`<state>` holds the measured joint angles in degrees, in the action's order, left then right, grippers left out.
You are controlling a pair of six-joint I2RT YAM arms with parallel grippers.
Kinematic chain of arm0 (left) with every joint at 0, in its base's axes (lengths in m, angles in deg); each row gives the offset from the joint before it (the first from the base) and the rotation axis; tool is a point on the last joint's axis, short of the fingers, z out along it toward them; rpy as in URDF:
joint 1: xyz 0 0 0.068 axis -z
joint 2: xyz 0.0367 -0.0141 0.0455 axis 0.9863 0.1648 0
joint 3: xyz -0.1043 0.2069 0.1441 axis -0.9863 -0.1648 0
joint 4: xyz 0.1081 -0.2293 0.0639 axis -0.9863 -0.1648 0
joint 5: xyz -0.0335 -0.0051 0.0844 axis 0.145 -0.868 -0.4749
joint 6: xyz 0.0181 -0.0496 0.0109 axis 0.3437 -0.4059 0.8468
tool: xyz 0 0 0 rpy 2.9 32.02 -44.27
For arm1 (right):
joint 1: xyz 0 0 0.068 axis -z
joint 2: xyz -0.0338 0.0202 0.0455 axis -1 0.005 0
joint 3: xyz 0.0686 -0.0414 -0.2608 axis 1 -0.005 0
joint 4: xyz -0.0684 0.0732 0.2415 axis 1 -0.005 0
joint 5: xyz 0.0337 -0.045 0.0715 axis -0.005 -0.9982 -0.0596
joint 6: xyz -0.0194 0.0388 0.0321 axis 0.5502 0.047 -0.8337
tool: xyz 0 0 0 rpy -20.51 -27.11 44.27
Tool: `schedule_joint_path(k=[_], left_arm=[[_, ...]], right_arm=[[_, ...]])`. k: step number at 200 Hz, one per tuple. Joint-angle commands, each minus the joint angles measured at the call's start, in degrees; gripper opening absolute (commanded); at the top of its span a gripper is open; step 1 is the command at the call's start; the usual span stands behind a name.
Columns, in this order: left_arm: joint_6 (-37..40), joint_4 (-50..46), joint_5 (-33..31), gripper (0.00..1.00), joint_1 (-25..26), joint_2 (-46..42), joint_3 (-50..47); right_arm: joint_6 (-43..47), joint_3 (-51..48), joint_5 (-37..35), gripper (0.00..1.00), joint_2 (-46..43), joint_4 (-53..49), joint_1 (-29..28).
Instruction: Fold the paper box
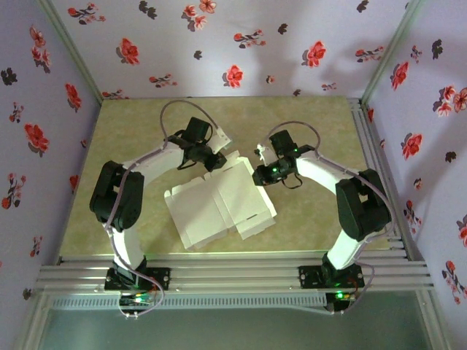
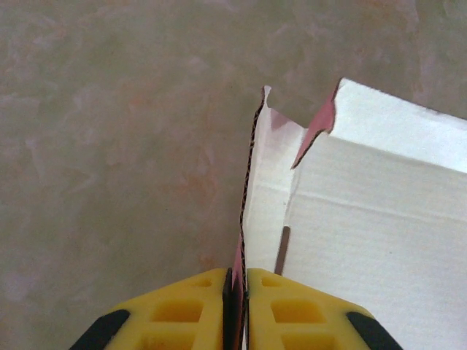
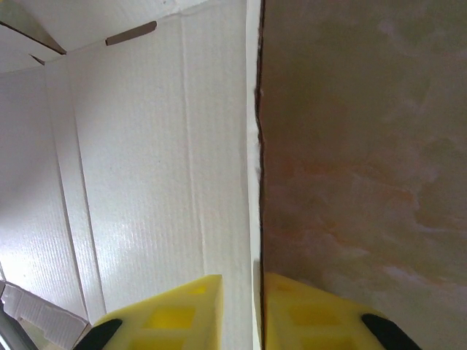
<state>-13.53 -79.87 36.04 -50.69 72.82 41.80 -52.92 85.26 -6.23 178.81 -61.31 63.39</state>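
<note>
The paper box [image 1: 219, 208] lies opened out, white face up, in the middle of the table. My left gripper [image 1: 219, 159] is at its far edge. In the left wrist view the left gripper [image 2: 238, 310] is shut on an upright side flap [image 2: 266, 182], white inside and pink outside, next to the box's white panel [image 2: 379, 219]. My right gripper [image 1: 260, 175] is at the box's far right edge. In the right wrist view the right gripper [image 3: 243, 313] straddles the raised card edge [image 3: 255, 146], which lies against the right finger with a narrow gap at the left one.
The box rests on a mottled beige table [image 1: 314, 124], bare beyond and to the right of it. Aluminium rails [image 1: 241, 273] run along the near edge by the arm bases. Floral walls [image 1: 241, 44] close in the back and sides.
</note>
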Motion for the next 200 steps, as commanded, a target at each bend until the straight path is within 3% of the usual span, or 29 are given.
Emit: schedule_joint_path(k=[1,31,104,128,200], left_arm=[[-1.4,1.7,2.1,0.14,-0.4,-2.2,-0.6],[-1.4,1.7,2.2,0.14,-0.4,-2.2,-0.7],[-2.1,2.7,2.6,0.14,-0.4,-2.1,-1.3],[-4.1,5.2,3.8,0.14,-0.5,-2.7,-2.4],[-14.8,22.7,8.2,0.14,-0.5,-6.5,-11.3]], right_arm=[[1.0,0.6,-0.7,0.25,1.6,0.8,-0.6],[1.0,0.7,-1.4,0.26,2.1,1.0,-0.6],[1.0,1.1,-4.5,0.16,0.6,-0.3,-1.3],[1.2,2.8,-10.6,0.14,-0.5,-3.8,-2.7],[3.1,11.7,-38.4,0.09,-4.6,-18.3,-9.3]])
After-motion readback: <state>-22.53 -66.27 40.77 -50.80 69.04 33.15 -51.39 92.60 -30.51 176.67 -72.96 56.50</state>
